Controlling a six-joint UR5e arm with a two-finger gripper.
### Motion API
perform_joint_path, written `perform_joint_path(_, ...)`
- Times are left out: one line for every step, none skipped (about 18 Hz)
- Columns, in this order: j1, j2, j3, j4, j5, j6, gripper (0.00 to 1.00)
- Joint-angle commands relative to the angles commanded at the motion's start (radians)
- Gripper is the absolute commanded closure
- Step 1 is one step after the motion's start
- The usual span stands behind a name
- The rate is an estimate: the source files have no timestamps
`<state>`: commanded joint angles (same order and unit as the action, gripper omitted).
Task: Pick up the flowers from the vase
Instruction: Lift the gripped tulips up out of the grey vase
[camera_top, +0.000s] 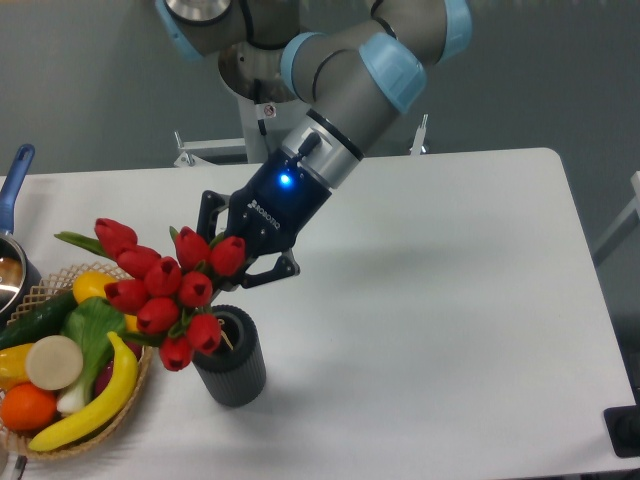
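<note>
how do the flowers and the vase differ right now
The flowers are bright red buds with green leaves; the vase is plain dark grey with ribbed sides. The flowers lean out to the left, held up at the gripper; the vase stands upright on the table. The bunch spreads wider than the vase. Both sit just right of the basket.

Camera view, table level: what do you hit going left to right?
Blue pot handle → wicker basket of fruit and vegetables → flowers → vase → tool.
</note>
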<state>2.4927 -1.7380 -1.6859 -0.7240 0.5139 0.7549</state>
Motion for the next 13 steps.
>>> perform_joint_path(0.000, 0.000, 0.008, 0.000, 0.000, -0.014, 0.75)
perform_joint_path(0.002, 0.000, 0.018, 0.000, 0.000, -0.020, 0.75)
perform_joint_path(0.002, 0.000, 0.026, 0.000, 0.000, -0.026, 0.75)
perform_joint_path(0.003, 0.002, 0.032, 0.000, 0.000, -0.035, 0.75)
perform_joint_path(0.005, 0.002, 0.043, 0.000, 0.000, -0.046, 0.75)
perform_joint_path(0.006, 0.002, 0.055, 0.000, 0.002, -0.055, 0.75)
perform_joint_path(0.009, 0.002, 0.066, 0.000, 0.002, -0.061, 0.75)
perform_joint_path(0.017, 0.002, 0.075, -0.002, 0.002, -0.065, 0.75)
perform_joint_path(0.026, 0.002, 0.077, 0.000, 0.002, -0.068, 0.75)
perform_joint_path(0.038, 0.009, 0.077, 0.000, 0.002, -0.071, 0.75)
perform_joint_path(0.049, 0.012, 0.077, -0.002, 0.002, -0.075, 0.75)
perform_joint_path(0.052, 0.017, 0.078, -0.002, 0.002, -0.083, 0.75)
perform_joint_path(0.054, 0.021, 0.081, -0.002, 0.002, -0.089, 0.75)
